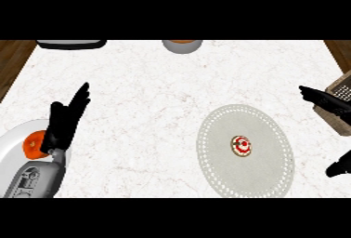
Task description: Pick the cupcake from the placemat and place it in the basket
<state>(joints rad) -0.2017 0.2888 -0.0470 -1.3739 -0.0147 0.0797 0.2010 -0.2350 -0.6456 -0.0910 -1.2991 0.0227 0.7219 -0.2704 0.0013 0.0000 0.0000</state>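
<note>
Head view, counter top, read left to right.

Far left: white plate (14, 139) with an orange object (33, 145) on it, partly covered by my left hand (65, 123). That hand is open, fingers straight and pointing up the counter, holding nothing; it looks parked. A dark tray-like thing (71, 44) sits at the top edge, left; a grey bowl (182, 46) sits at the top edge, centre.

Right of centre: round pale placemat (245, 151) with the cupcake (241, 145) near its middle, red and white on top, untouched, nothing around it.

Far right: my right hand (328, 103) is open, fingers and thumb spread wide apart, empty, well apart from the cupcake. It lies across the near edge of the brown basket (341, 88), which is mostly cut off by the frame.

Judgement: pick step not yet begun; approach phase. Next move calls for bringing the right hand left and down over the placemat centre, fingers straddling the cupcake before closing, then carrying it back right into the basket.
</note>
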